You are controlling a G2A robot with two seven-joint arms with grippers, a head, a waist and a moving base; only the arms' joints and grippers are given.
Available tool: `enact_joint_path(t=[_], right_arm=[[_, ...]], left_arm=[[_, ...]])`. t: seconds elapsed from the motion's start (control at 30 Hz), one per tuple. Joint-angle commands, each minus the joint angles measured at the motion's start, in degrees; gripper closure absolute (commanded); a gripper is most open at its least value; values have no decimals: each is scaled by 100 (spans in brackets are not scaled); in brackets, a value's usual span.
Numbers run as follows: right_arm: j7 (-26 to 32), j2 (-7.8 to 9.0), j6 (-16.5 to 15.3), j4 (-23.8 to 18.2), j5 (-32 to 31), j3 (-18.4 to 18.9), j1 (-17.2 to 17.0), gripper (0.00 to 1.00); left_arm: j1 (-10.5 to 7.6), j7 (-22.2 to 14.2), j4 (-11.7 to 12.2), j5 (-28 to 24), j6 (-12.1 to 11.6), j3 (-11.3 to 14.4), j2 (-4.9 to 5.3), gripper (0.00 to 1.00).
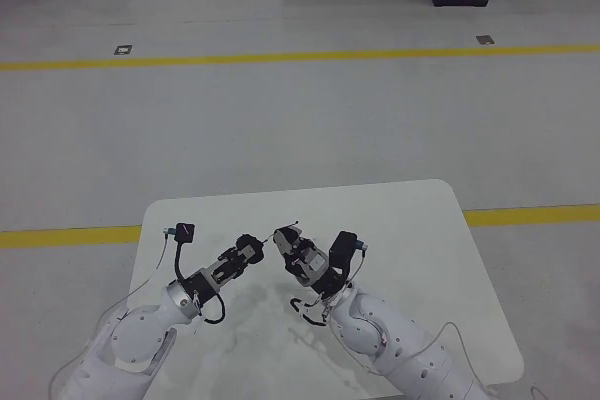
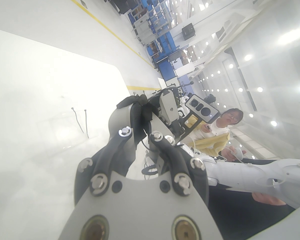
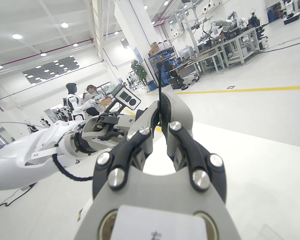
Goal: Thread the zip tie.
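Nearest the robot, above the table's (image 1: 420,215) middle: right gripper (image 3: 161,108), fingers clamping a black zip tie (image 3: 159,83) low on its strap, the rest standing up clear of the tips. It is probably being held this way to leave a short, stiff, steerable length exposed for feeding.

Just beside it, tip to tip: left gripper (image 2: 139,102), fingers sitting drawn together; whether anything is lying between them cannot be told. It is facing the right gripper closely, most likely serving as the partner for the threading, so the two are meeting in the air rather than working against the tabletop. Threading is judged not yet done, as no closed loop is showing.

Farther out on the table, well apart from both grippers: two spare ties (image 2: 86,122), lying side by side, seemingly waiting as stock.

Beyond the table: yellow line (image 1: 280,58), running across the floor.
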Motion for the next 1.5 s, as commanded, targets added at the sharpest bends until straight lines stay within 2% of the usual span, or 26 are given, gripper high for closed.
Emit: enact_joint_path(t=[0.0, 0.87, 1.47], right_arm=[[0, -2, 0, 10, 2, -2, 6, 100], [-14, -36, 0, 113, 42, -89, 65, 100], [-62, -9, 0, 79, 306, -106, -10, 100]], left_arm=[[0, 0, 0, 0, 0, 0, 0, 100], [0, 0, 0, 0, 0, 0, 0, 100], [-29, 149, -54, 18, 72, 124, -10, 100]])
